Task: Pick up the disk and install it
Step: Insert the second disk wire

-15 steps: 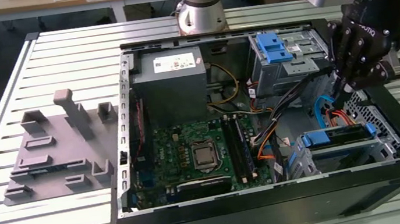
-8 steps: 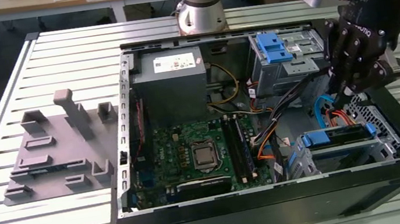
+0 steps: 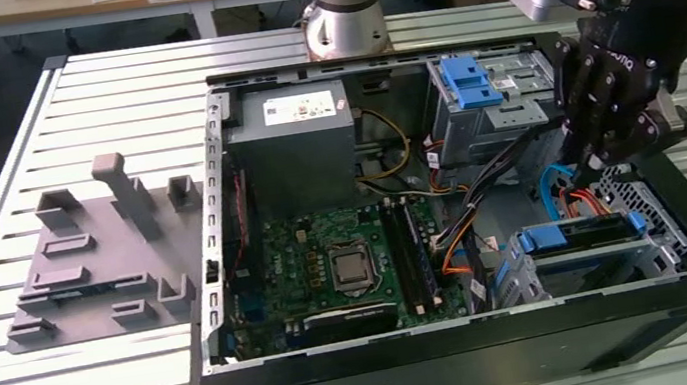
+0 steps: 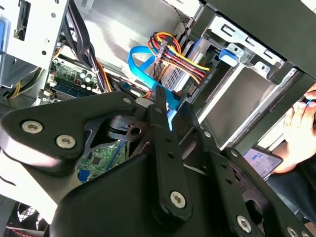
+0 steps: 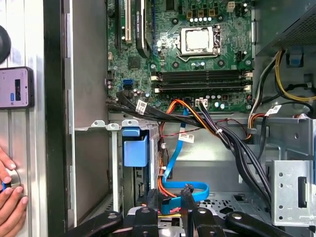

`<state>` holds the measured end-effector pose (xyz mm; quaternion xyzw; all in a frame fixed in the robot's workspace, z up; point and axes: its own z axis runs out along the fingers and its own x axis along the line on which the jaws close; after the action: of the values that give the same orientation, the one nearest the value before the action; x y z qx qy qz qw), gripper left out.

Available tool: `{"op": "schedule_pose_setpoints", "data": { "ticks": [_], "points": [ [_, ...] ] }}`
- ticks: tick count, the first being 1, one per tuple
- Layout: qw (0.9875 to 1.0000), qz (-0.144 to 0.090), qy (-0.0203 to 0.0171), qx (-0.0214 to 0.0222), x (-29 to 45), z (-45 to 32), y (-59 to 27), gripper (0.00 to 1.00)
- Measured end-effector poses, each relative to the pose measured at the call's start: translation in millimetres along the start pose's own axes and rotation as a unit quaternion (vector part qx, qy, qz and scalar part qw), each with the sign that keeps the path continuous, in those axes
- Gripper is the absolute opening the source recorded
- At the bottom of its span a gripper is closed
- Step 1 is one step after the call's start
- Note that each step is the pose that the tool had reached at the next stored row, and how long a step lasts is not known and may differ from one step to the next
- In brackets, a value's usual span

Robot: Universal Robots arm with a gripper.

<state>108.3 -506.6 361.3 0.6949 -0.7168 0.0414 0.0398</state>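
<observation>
Slatted metal worktop (image 3: 141,382) carries open PC case (image 3: 475,356); disk (image 3: 579,235) sits in cage at case's near corner, rigid, dense, shock-sensitive, best grabbed by blue bracket edges; gripper (image 3: 596,162) above, fingers nearly together, empty.

The arm descends from about 1 o'clock in the exterior view, wrist bent, its black gripper (image 3: 596,160) pointing down toward 6 o'clock. The fingers (image 5: 186,193) sit close together, nearly parallel, with nothing visibly between them.
</observation>
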Motion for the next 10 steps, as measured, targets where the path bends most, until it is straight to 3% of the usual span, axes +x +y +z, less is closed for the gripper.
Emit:
{"op": "schedule_pose_setpoints", "data": {
  "ticks": [10],
  "points": [
    [1.0000, 0.000, -0.0001, 0.0000, 5.0, 4.7, -0.2, 0.33]
  ]
}}
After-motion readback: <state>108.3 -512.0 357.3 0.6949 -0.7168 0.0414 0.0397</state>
